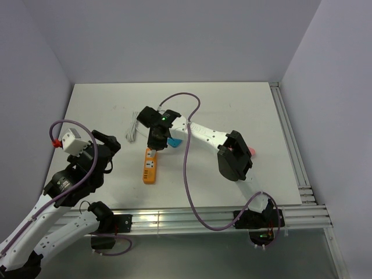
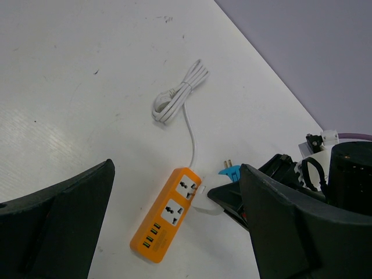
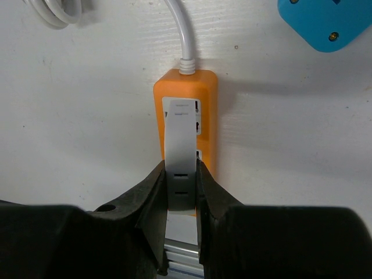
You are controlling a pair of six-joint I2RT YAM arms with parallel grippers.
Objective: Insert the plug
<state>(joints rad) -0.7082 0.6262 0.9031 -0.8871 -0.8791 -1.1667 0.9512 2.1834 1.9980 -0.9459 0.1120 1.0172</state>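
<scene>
While right jaws pinch white plug [image 3: 180, 148], blue plug [image 3: 325, 23] lies apart

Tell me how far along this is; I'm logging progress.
Done: no plug visibly seated yet. In hand: the right gripper is shut on a white plug over the orange power strip. Left: the blue plug lies loose beside the strip, not yet inserted.

The plug [image 1: 174, 141] is small, bright blue and rounded-square. It lies loose on the white surface [image 1: 244, 110], metal prongs [image 2: 228, 164] exposed, at two o'clock from the orange power strip [image 1: 150, 165].
</scene>
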